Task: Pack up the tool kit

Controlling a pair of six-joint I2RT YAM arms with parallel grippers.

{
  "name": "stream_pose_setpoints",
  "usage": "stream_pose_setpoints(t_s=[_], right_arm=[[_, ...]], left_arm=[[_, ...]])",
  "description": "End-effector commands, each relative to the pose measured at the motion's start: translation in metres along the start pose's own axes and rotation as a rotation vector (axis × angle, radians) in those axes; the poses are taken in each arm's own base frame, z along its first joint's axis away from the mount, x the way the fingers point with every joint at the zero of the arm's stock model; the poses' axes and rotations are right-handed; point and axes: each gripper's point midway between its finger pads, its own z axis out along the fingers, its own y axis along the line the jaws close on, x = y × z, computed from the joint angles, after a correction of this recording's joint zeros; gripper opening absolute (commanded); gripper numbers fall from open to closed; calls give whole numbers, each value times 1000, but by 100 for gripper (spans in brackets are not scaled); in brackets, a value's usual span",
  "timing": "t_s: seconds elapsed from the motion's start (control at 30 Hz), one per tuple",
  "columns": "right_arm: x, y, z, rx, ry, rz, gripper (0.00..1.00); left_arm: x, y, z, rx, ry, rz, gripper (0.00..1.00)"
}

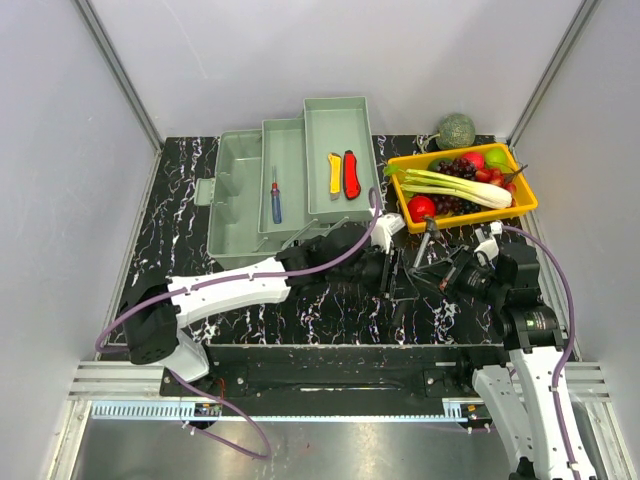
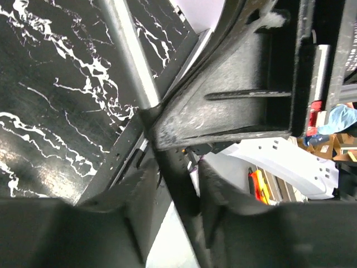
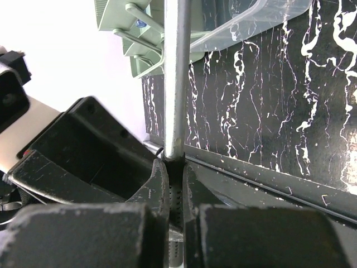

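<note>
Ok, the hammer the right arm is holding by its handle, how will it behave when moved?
The hammer is probably stiff and top-heavy: a bare metal shaft rises from the right fingers, so it may pivot in the grip. The shaft looks smooth, likely slippery; the dimpled black handle should hold better.

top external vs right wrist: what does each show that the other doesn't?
Only top external: a screwdriver, a yellow knife and a red knife lying in the toolbox's open trays, plus a fruit tray with a melon behind it.
Only right wrist: a close look at the right gripper, its jaws closed on the hammer's dimpled black handle.
Both: toolbox, hammer, black marbled table.
</note>
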Motion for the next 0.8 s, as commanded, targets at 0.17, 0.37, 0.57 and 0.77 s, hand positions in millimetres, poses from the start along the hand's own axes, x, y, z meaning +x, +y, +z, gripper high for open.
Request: stream_pose_setpoints(t_s=[0.17, 0.37, 0.57, 0.77], right_arm=[[-5, 30, -12, -85, -36, -83, 72], [-17, 36, -27, -57, -152, -150, 99], [-18, 25, -25, -16, -163, -123, 99], [-15, 13, -20, 7, -147, -94, 99]], left_arm=[[-18, -10, -10, -30, -44, 51, 0], [-42, 2, -43, -188, -135, 132, 0], [-91, 23, -116, -368, -316, 183, 0], [-148, 77, -241, -626, -586, 142, 0]])
